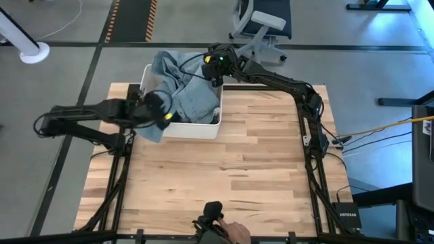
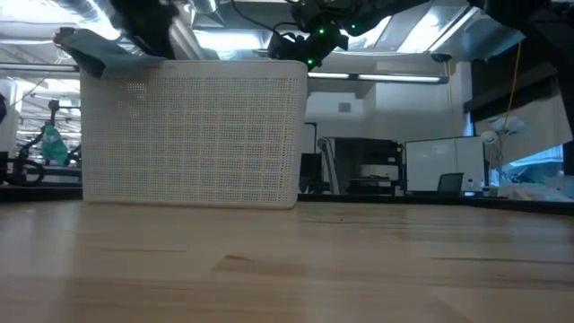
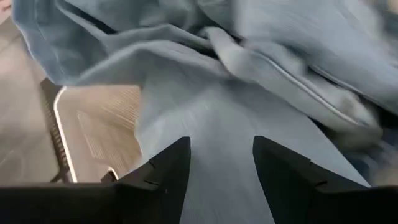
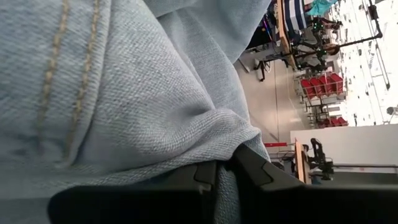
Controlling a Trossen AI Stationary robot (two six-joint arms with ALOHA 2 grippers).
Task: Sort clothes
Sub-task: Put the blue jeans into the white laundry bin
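A white plastic bin (image 1: 203,129) stands at the table's far left. Light blue denim (image 1: 186,85) fills it in a heap and drapes over its far rim; one edge (image 2: 90,47) shows over the rim in the low view. My right gripper (image 1: 214,68) is shut on the denim above the bin's far right corner. My left gripper (image 1: 161,108) is open over the bin's left side, with the denim (image 3: 205,118) spread just beyond its fingers. A bit of dark cloth (image 1: 215,119) shows at the bin's right wall. The other clothes are hidden. My right gripper pinches a bunched fold of the denim (image 4: 233,146) between its two fingers, which show shut on the cloth. The seam with tan stitching (image 4: 68,81) lies right beside them. The rest of the denim stays in the bin and over its far rim and near left corner. My left gripper's fingers (image 3: 168,168) stand open over the denim; whether they touch it I cannot tell.
Bare wooden table (image 1: 244,176) stretches from the bin toward the near and right edges. A person's hand (image 1: 234,232) with a dark device is at the near edge. An office chair (image 1: 261,24) stands beyond the far edge.
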